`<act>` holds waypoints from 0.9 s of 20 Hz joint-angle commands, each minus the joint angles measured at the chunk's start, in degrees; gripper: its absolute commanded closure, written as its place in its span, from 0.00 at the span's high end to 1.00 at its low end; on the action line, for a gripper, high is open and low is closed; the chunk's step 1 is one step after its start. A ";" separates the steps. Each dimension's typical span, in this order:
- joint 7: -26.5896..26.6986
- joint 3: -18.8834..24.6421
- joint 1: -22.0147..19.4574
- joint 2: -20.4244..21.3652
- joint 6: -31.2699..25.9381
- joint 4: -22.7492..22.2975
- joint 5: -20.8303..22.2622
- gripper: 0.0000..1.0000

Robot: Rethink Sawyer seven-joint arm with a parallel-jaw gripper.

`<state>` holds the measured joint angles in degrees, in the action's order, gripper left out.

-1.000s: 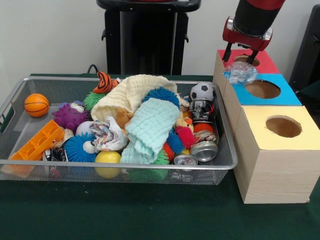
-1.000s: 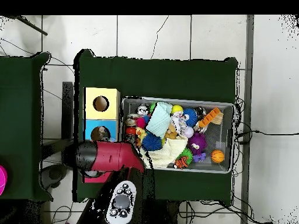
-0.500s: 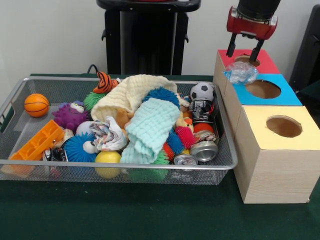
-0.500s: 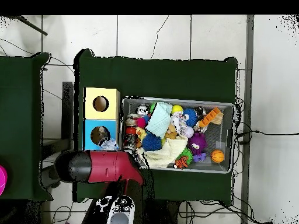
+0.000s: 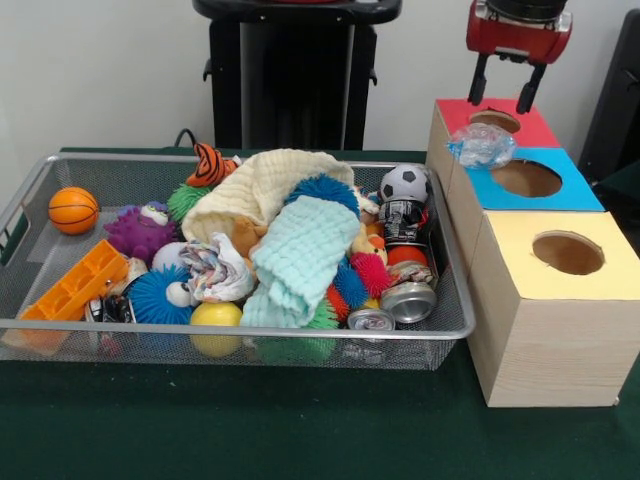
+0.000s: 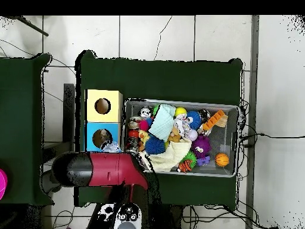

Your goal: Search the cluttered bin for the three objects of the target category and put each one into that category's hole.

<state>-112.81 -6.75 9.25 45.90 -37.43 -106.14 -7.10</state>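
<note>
Red gripper [image 5: 508, 92] raised above the red-topped wooden box [image 5: 520, 128], fingers spread and empty. Crumpled clear plastic bottle [image 5: 482, 146] resting on the blue-topped box [image 5: 570, 196] beside its hole. From overhead, gripper hidden beneath the red arm [image 6: 98, 169]; wire mesh bin [image 5: 452, 280] mostly seen.

No lettering can be read anywhere; the print on the cans [image 5: 405, 222] is illegible.
</note>
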 commanded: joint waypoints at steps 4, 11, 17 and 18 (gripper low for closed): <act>3.78 8.63 -6.72 2.14 2.34 -4.12 2.38 1.00; 5.62 10.16 -11.27 3.16 0.94 -3.91 4.38 1.00; 6.83 11.71 -14.60 2.59 -0.70 -2.56 6.29 1.00; 6.33 11.90 -14.62 2.76 -0.82 -2.66 6.57 1.00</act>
<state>-112.81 -0.78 -2.46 48.79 -37.41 -107.11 -4.68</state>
